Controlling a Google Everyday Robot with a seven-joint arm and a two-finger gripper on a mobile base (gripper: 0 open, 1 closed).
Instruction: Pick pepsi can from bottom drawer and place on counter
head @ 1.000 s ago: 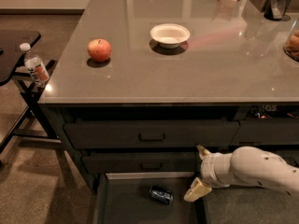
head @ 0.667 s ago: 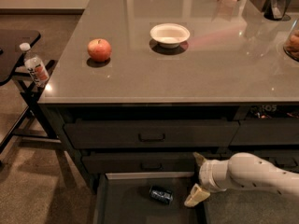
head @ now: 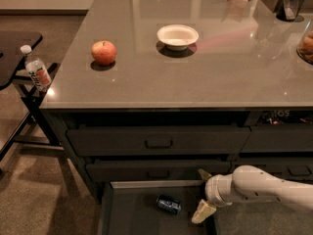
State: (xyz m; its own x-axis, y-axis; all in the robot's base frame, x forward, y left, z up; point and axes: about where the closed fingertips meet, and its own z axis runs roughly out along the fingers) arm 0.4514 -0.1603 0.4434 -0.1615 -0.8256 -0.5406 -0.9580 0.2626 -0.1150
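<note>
The pepsi can [head: 168,204] lies on its side on the floor of the pulled-out bottom drawer [head: 132,214]. It is dark blue with a silver end. My gripper [head: 202,194] is on a white arm that comes in from the right, and it hangs over the drawer's right part, just right of the can. Its two pale fingers [head: 203,212] are spread apart and hold nothing. They do not touch the can. The counter [head: 195,77] is a glossy grey-brown top above the drawers.
On the counter stand a red apple [head: 103,52], a white bowl [head: 177,35], a dark container [head: 291,4] and a jar [head: 306,43] at the right edge. A clear bottle [head: 36,70] stands on a black side table [head: 14,43] at the left. Closed drawer fronts [head: 159,141] sit above the open drawer.
The arm and gripper have moved left, closer to the can. The can has not moved.
</note>
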